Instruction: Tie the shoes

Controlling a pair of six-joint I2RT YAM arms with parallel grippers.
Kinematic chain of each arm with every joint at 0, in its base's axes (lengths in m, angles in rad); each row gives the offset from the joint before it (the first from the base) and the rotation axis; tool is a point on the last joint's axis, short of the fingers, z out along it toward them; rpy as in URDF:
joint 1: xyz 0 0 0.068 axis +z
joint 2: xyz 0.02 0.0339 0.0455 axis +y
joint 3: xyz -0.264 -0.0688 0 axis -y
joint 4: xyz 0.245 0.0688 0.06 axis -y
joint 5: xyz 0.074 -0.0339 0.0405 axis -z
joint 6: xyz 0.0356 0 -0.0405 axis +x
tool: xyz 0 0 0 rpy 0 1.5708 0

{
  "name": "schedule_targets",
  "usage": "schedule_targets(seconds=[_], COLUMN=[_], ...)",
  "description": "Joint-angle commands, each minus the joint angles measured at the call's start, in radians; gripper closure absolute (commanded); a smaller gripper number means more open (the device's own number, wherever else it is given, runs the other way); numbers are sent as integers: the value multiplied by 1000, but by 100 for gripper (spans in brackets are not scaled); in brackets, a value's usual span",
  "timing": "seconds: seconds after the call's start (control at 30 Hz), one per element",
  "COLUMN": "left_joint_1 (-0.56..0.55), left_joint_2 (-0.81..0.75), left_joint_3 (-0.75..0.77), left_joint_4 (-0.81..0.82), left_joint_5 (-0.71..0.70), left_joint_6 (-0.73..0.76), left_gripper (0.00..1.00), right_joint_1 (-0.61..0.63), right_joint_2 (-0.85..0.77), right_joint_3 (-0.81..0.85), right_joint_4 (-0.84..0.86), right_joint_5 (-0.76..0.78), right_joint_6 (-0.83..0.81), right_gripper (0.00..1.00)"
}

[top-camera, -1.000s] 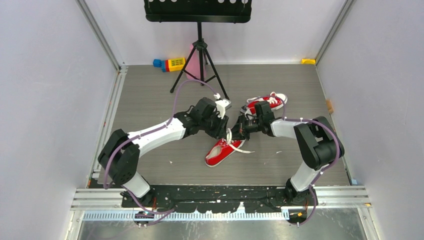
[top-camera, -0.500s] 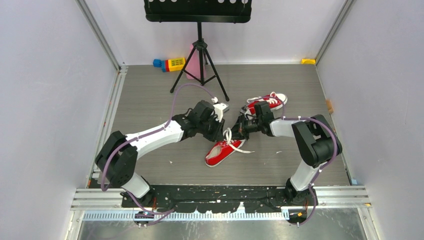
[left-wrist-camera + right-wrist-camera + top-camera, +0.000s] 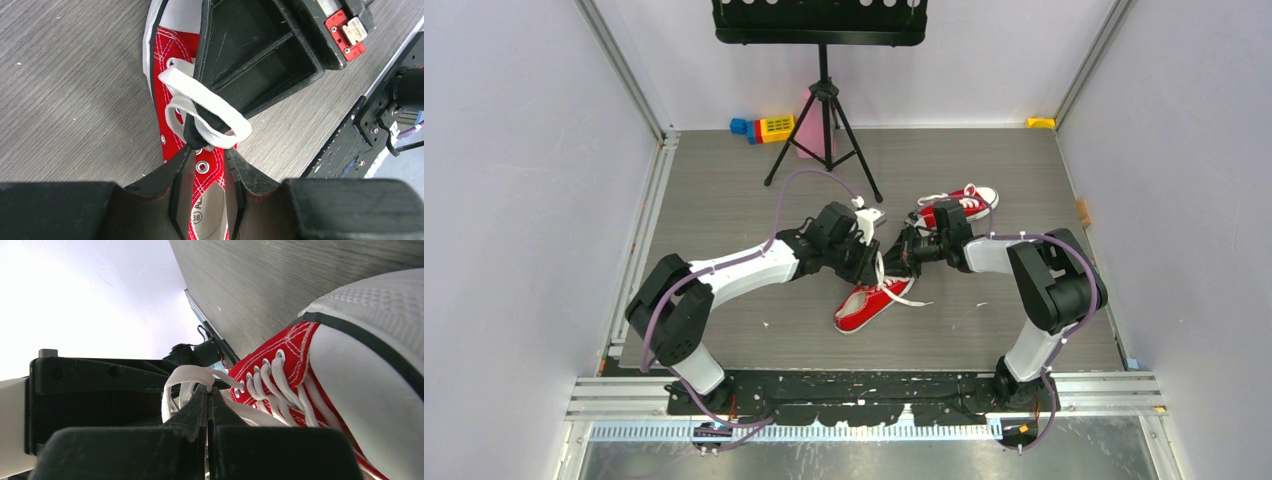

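Observation:
The near red shoe [image 3: 862, 305] lies on the floor, its white lace [image 3: 904, 296] loose. It shows in the left wrist view [image 3: 172, 107] and the right wrist view [image 3: 280, 365]. The second red shoe [image 3: 959, 205] lies behind the right arm. My right gripper [image 3: 894, 258] is shut on a loop of the white lace [image 3: 182, 375]; its jaws [image 3: 207, 390] are pressed together. In the left wrist view the lace [image 3: 210, 112] wraps around the right gripper's fingertip. My left gripper [image 3: 207, 152] is open just above the shoe's opening, right behind that loop. In the top view the left gripper [image 3: 870, 262] nearly touches the right one.
A black tripod stand [image 3: 824, 100] rises at the back centre. Coloured toy blocks [image 3: 764, 128] lie by the back wall, a yellow piece [image 3: 1041, 122] in the back right corner. Pale walls close in both sides. The black base rail [image 3: 360, 135] runs along the near edge.
My left gripper has moved a little down and toward the near edge. The right gripper keeps its hold on the lace. The shoes have not moved.

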Motion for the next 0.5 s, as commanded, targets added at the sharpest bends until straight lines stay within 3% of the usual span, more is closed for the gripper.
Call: schedule_targets(seconds=[0.0,0.47], left_joint_1=[-3,-3], left_joint_2=[9,11], left_joint_3=[6,11], left_joint_4=[65,97], left_joint_5=[-1,6], left_joint_6=[-5,-1], left_gripper=[70,67], right_joint_1=[-1,23], right_joint_2=[12,49], right_joint_3=[21,17], right_joint_4=[75,81], right_joint_5=[-59,-70], right_joint_6=[69,82], right_gripper=[100,100])
